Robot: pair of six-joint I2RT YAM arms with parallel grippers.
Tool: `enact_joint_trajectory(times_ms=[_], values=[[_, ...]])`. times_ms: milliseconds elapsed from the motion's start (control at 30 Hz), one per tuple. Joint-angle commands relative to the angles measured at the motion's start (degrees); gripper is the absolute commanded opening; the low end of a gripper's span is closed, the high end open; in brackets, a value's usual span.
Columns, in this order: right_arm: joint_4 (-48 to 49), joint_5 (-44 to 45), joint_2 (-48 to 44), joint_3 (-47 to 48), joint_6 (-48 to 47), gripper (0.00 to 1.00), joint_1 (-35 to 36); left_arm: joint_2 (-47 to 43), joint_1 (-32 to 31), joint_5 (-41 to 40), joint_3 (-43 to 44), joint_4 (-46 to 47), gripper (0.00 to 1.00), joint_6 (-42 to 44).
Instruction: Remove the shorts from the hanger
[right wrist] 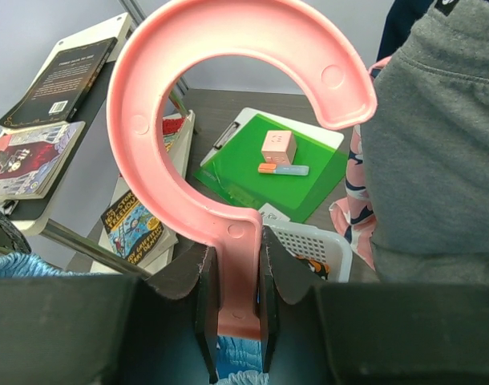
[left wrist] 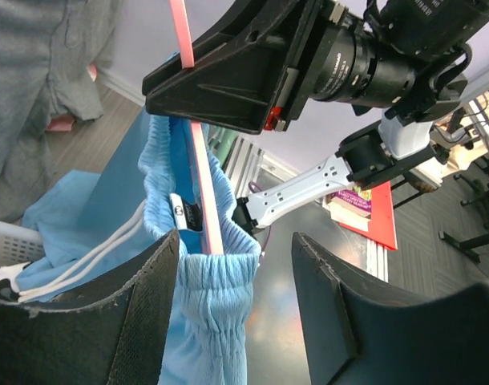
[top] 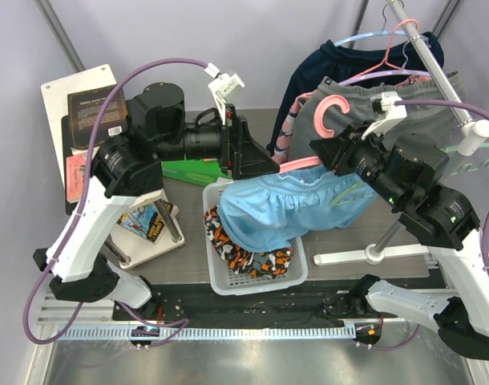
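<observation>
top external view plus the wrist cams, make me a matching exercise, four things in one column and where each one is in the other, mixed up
1 light blue shorts
2 camouflage shorts
3 pink hanger
4 green clipboard

a lying in the white basket
b between the jaws of the right gripper
c hung on the hanger, over the basket
d under a pink block

Pairs: 1-c, 2-a, 3-b, 4-d

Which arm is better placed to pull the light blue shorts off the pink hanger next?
Left. The left gripper, open, straddles the waistband of the light blue shorts; the right gripper is shut on the pink hanger, steadying it.
</observation>
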Motion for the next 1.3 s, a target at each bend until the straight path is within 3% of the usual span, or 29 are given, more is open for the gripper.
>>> enact_joint_trajectory(times_ms=[0,133,300,400,633,767,900,1267], values=[[3.7,1.0,-1.2,1.5,-0.2,0.01,0.0,-2.3,0.3,-1.5,-0.8,-3.0,0.60,2.6],[3.6,0.7,-1.1,1.8,-0.1,0.01,0.0,-2.3,0.3,-1.4,-1.6,-3.6,0.58,3.3],[3.6,1.3,-1.3,1.4,0.0,0.01,0.0,-1.6,0.4,-2.3,0.6,-4.2,0.44,3.8],[3.6,1.3,-1.5,1.0,0.2,0.01,0.0,-1.9,0.3,-2.8,0.4,-3.8,0.42,4.2],[3.1,2.6,-1.7,0.6,0.6,0.01,0.0,-2.3,0.3,-2.9,0.6,-3.2,0.01,4.6],[2.6,5.8,-1.8,0.4,1.9,0.01,0.0,-4.5,0.3,-6.4,-0.3,-2.0,0.00,5.9],[3.1,15.3,-3.5,-0.8,5.8,0.01,0.0,-8.7,0.3,-10.8,-3.6,-0.2,0.00,8.3],[7.2,23.4,-7.2,-3.5,11.7,0.01,0.0,-19.2,0.3,-20.9,-13.9,3.4,0.00,11.1]])
